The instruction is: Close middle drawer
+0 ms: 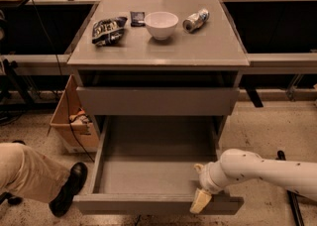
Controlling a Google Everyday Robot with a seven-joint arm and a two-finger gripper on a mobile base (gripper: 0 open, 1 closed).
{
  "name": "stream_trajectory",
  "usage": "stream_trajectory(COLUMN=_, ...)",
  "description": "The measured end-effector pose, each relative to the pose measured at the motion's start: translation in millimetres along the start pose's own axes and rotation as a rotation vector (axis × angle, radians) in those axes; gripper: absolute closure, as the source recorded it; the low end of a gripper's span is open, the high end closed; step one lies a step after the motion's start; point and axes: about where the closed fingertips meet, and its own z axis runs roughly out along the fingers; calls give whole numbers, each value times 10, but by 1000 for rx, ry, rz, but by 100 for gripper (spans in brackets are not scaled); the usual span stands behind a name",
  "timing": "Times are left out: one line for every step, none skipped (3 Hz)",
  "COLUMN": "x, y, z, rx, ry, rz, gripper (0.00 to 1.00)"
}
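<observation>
The middle drawer (148, 175) is pulled far out of the grey cabinet (158, 54), and its inside is bare. Its flat front panel (143, 204) runs along the bottom of the camera view. My gripper (200, 189) is at the right end of that front panel, at the drawer's front right corner and touching or just over its top edge. My white arm (262, 170) reaches in from the right. The lowest drawer is hidden under the open one.
The taller-fronted upper drawer (158, 101) stands slightly out. On the cabinet top are a white bowl (161, 24), a chip bag (109, 29), a can (195, 20) and a small dark packet (137, 18). A cardboard box (74, 121) and a person's leg and black shoe (67, 190) are at the left.
</observation>
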Motion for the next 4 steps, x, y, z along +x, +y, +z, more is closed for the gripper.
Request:
stream_trajectory(x=-100, y=-79, z=18, rx=1, ry=-4, rz=-18, gripper=44)
stream_trajectory(x=-125, y=-74, z=-34, rx=1, ry=-4, rz=-18, gripper=62)
stream_trajectory(x=-441, y=-360, z=104, rx=-4, ry=-9, rz=-79, gripper=45)
stream_trajectory(x=-887, y=-747, z=364, rx=-21, ry=-17, rz=-164, gripper=14)
